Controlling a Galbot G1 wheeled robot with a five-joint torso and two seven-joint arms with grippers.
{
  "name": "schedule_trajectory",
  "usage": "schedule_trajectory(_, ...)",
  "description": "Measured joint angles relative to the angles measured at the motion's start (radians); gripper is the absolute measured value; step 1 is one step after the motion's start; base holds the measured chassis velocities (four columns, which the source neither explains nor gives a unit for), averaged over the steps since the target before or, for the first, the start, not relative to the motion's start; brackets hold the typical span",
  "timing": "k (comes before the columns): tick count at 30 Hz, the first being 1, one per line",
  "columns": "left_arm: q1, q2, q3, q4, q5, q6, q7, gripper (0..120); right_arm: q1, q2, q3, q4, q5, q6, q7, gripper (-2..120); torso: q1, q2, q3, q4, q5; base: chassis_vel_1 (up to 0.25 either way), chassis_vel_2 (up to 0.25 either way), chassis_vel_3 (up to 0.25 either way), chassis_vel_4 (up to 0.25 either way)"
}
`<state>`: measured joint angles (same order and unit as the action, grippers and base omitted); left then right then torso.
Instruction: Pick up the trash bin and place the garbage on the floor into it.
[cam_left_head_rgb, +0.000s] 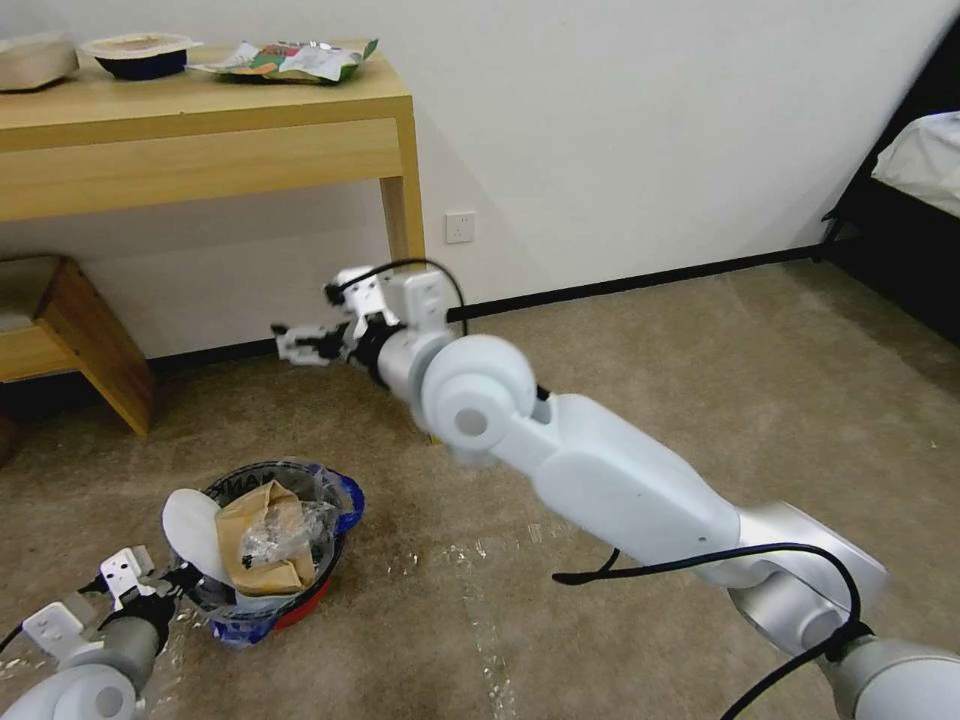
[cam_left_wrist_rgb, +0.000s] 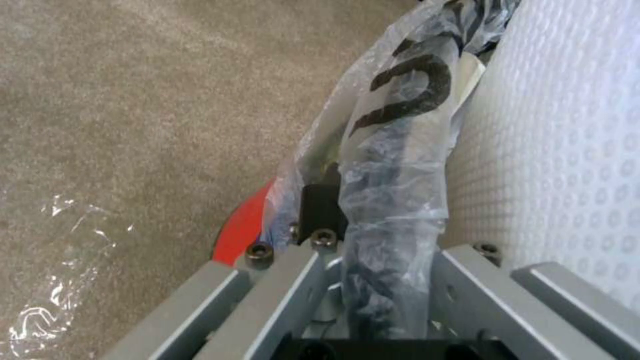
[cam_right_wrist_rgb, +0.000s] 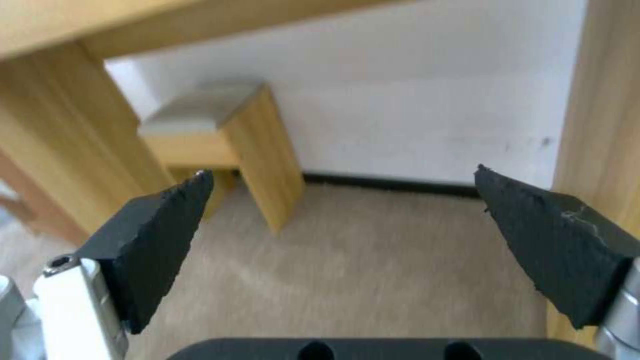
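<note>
Right arm stretched toward desk leg, my right gripper (cam_left_head_rgb: 300, 343) empty, pads spread wide. Trash bin (cam_left_head_rgb: 300, 600) sat on carpet front-left, holding slipper sole (cam_left_head_rgb: 190, 530) and cardboard scrap (cam_left_head_rgb: 262, 535). My left gripper (cam_left_head_rgb: 165, 580) clamped bagged rim. Bin judged light; liner slippery, so grip rim

We see dark print on the trash bin's clear liner bag (cam_left_wrist_rgb: 407, 90), block letters, "ANK" legible. The snack packet (cam_left_head_rgb: 290, 58) on the desk shows no readable text.
</note>
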<state>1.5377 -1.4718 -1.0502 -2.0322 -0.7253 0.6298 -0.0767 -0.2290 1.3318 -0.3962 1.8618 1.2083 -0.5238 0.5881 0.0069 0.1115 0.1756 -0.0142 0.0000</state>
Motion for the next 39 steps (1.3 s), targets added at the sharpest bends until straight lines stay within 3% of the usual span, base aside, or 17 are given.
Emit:
schedule_trajectory(5,0.007,-0.003,-0.005,-0.009,0.0,0.001,0.0,1,-0.055,-0.035,0.067,0.009,-0.114,0.079,-0.103,99,0.0,0.0,0.0,0.0,0.0,0.0,0.0,0.0,0.0)
schedule_trajectory(18,0.021,0.001,-0.019,-0.031,-0.011,0.005,-0.007,1,-0.224,-0.098,0.279,0.062,-0.195,0.21,-0.265,99,0.0,0.0,0.0,0.0,0.0001,0.0,0.0,0.0,0.0)
schedule_trajectory(25,0.045,-0.012,-0.037,-0.058,-0.015,0.005,-0.007,1,-0.306,-0.184,0.403,0.095,-0.263,0.362,-0.365,99,0.0,0.0,0.0,0.0,0.0001,0.0,0.0,0.0,0.0)
schedule_trajectory(28,0.049,-0.015,-0.041,-0.062,-0.015,0.005,-0.007,1,-0.32,-0.203,0.42,0.103,-0.282,0.38,-0.38,99,0.0,0.0,0.0,0.0001,0.0002,0.0,0.0,0.0,0.0)
schedule_trajectory(30,0.057,-0.02,-0.048,-0.072,-0.015,0.003,-0.007,1,-0.361,-0.268,0.471,0.123,-0.326,0.423,-0.415,99,0.0,0.0,0.0,0.0,0.0002,0.0,0.0,0.0,0.0)
schedule_trajectory(39,0.062,-0.021,-0.052,-0.08,-0.053,0.001,-0.012,1,-0.474,-0.363,0.615,0.186,-0.342,0.452,-0.428,99,0.0,0.0,0.0,0.0,0.0001,0.0,0.0,0.0,0.0)
